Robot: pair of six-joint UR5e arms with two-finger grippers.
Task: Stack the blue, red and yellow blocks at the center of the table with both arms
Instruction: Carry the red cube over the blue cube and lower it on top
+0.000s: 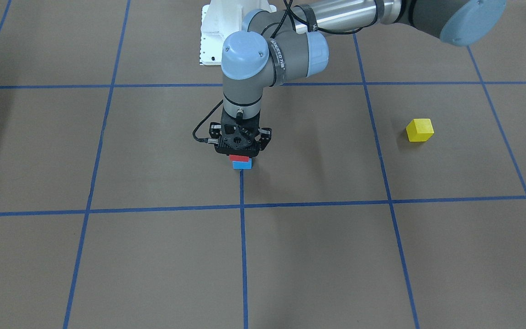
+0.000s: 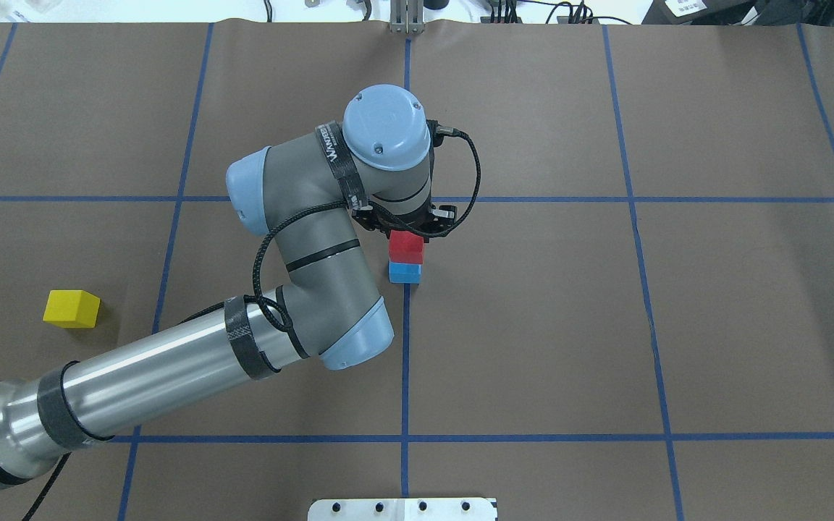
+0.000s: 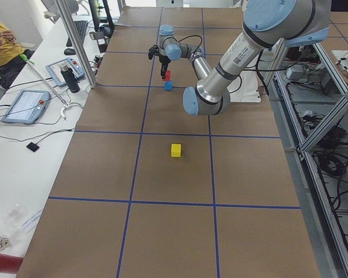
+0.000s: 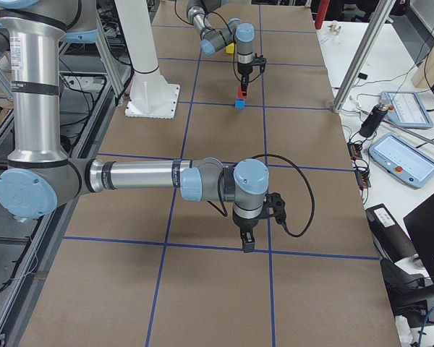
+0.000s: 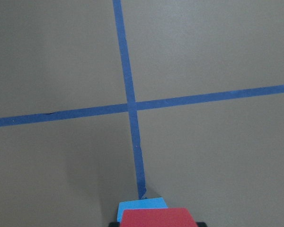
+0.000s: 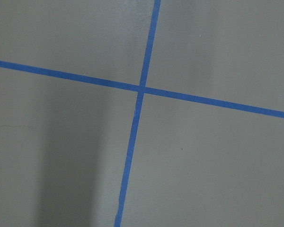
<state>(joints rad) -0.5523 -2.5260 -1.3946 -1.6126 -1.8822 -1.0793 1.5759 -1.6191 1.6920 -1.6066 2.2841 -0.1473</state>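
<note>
Desk [image 2: 533,325]: brown top w/ a grid of blue tape lines [image 2: 406,362], seen edge to edge in the overhead view.

Left arm [image 2: 171,369]: comes in from the robot-side left corner and reaches to mid-desk, wrist pointing straight down.

Right arm [image 4: 145,177]: only in the right-end view, stretched over the desk toward its right end, wrist also pointing down.

White base plate [image 1: 210,41]: on the robot's edge, about halfway along it.

Left hand [image 1: 239,147]: straight above the blue block. Fingers mostly hidden under its body, but the wrist cam shows black bits tight against both sides of the red block, so it reads as pinching that block.

Right hand [image 4: 247,244]: hangs well above the desk by a tape crossing, well toward the right end. Spread or pressed together: can't tell, as it shows in the side view only and its own cam shows just tape and brown top.

Yellow block [image 2: 72,309]: alone, flat on the desk, toward the left end, approx midway btwn robot edge and far edge, well apart from the other two.

Red block [image 2: 407,246]: held just above the blue one at desk centre, slightly off to one side.

Blue block [image 2: 404,273]: below the red one, on the desk, touching the tape line that runs from robot edge to far edge.
</note>
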